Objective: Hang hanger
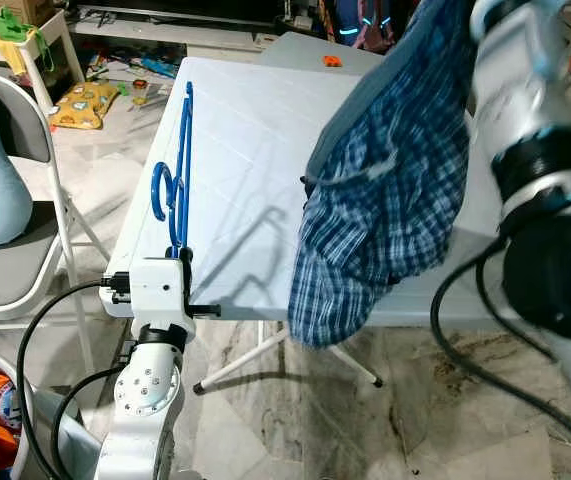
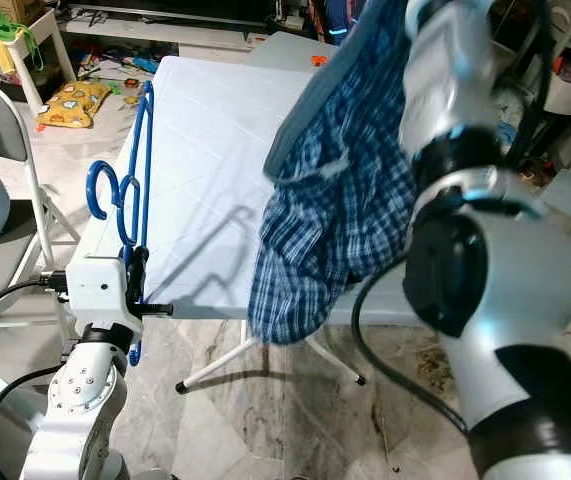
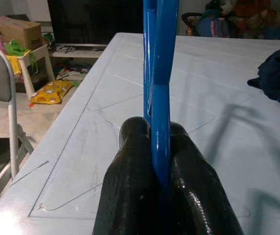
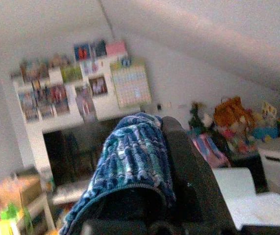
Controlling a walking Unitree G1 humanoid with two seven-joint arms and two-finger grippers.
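Far left: a folding chair point(image 1: 25, 150) stands on the floor beside the counter point(image 1: 255, 150), with toys point(image 1: 83, 103) on the floor beyond it.

Left tool point(image 3: 160, 161): at the near left corner of the counter, fingers pressed together on the lower bar of the blue hanger point(image 1: 177, 170). The head views show the hanger standing on edge along the counter's left side, its hook point(image 1: 161, 190) curling outward past the edge. The left wrist view adds the grip itself: both black fingers point(image 3: 130, 181) touch the blue bar, which runs away from the camera over the white surface.

Centre: a blue plaid shirt point(image 1: 395, 180) hangs in the air above the counter's right half, its lower hem drooping past the near edge.

Right: the right arm point(image 2: 475, 250) is raised high. The right wrist view shows the right tool point(image 4: 154, 161) with plaid cloth draped over and pinched against one black finger, shelves point(image 4: 76, 78) and a wall behind, blurred.
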